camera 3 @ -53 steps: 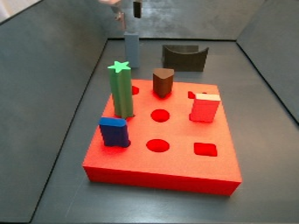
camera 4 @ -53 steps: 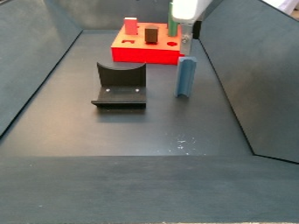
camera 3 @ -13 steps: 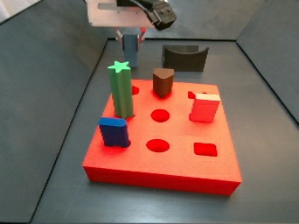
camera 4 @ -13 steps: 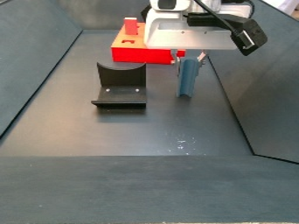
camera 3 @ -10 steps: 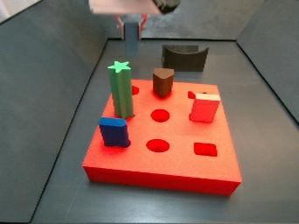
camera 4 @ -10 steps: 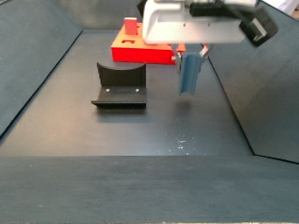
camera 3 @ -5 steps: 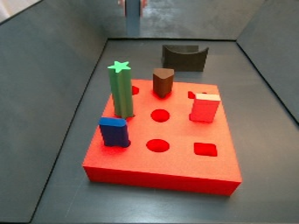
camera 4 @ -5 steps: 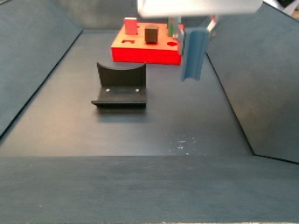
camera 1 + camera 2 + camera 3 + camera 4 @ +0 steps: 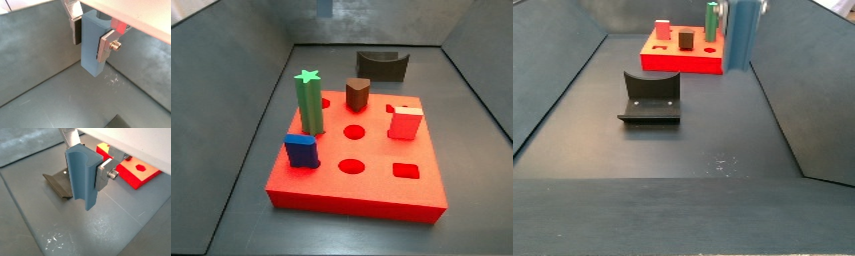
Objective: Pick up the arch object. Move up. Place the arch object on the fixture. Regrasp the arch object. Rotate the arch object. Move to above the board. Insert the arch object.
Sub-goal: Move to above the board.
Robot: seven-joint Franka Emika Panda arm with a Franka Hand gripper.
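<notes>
Hanging upright well above the floor, the arch object (image 9: 84, 174) sits clamped between the closed gripper (image 9: 89, 35) plates, and any slip or tilt in that narrow hold could land it crooked on the fixture (image 9: 651, 97) below.

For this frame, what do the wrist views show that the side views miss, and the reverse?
Wrist views only: a close view of the gripper, shut on the arch object. Side views only: the green post and blue block on the board. Shared: arch object, board, fixture.
</notes>
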